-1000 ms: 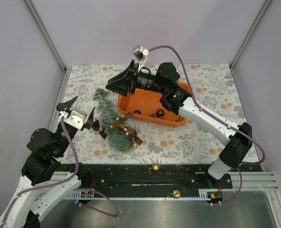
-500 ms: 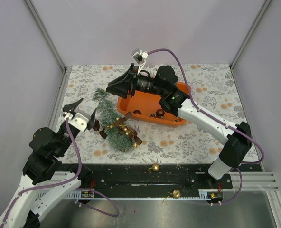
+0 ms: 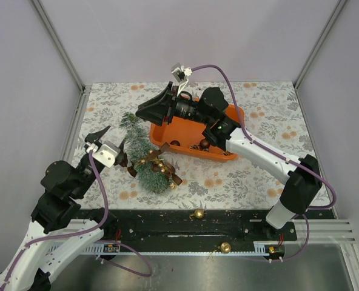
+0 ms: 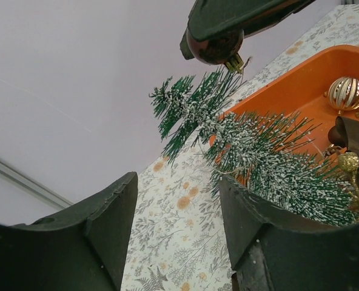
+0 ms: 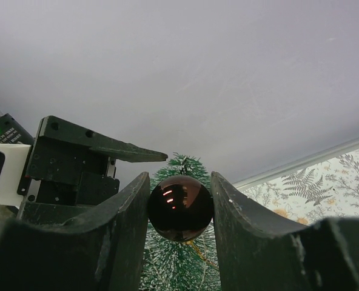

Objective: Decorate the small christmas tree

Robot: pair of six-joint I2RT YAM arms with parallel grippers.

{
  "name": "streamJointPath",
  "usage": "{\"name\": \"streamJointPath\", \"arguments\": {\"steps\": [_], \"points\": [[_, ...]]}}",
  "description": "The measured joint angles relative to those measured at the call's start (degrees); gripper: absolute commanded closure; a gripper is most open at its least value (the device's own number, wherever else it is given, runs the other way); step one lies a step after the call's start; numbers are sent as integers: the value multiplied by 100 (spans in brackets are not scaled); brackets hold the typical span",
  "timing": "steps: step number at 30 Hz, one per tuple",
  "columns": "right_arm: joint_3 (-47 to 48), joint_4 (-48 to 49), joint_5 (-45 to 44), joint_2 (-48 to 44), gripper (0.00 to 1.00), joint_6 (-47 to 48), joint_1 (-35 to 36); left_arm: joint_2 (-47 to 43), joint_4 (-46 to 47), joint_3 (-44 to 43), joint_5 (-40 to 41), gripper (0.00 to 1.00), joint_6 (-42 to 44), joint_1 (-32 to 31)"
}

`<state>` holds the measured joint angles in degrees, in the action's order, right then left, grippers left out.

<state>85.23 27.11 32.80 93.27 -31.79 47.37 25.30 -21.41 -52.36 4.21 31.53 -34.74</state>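
Note:
The small christmas tree (image 3: 144, 156) lies on its side on the floral cloth, tip to the back left, a gold bead string and brown ribbon round its wide end. It also shows in the left wrist view (image 4: 258, 151) and the right wrist view (image 5: 179, 260). My right gripper (image 3: 142, 110) is shut on a dark red bauble (image 5: 180, 208) and holds it above the tree's tip; the bauble also shows in the left wrist view (image 4: 216, 45). My left gripper (image 3: 111, 138) is open and empty just left of the tree.
An orange tray (image 3: 178, 131) with several gold and dark red baubles stands right of the tree, under my right arm. Two gold baubles (image 3: 197, 214) lie on the black rail at the near edge. Walls enclose the cloth.
My left gripper has swung slightly right toward the tree. My right gripper with the bauble has stayed in place.

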Motion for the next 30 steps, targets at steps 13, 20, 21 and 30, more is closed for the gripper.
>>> {"name": "streamJointPath", "arguments": {"steps": [13, 20, 21, 30], "points": [[-566, 1082, -385, 0, 63, -372, 0, 7, 50, 37, -66, 41, 0, 0], [-1084, 1432, -651, -42, 62, -411, 7, 4, 52, 46, -66, 43, -2, 0], [-1137, 1469, -678, -42, 62, -413, 7, 7, 52, 48, -66, 43, -2, 0], [-1414, 1884, -839, -48, 56, -498, 33, 2, 52, 48, -66, 43, -7, 0]]}}
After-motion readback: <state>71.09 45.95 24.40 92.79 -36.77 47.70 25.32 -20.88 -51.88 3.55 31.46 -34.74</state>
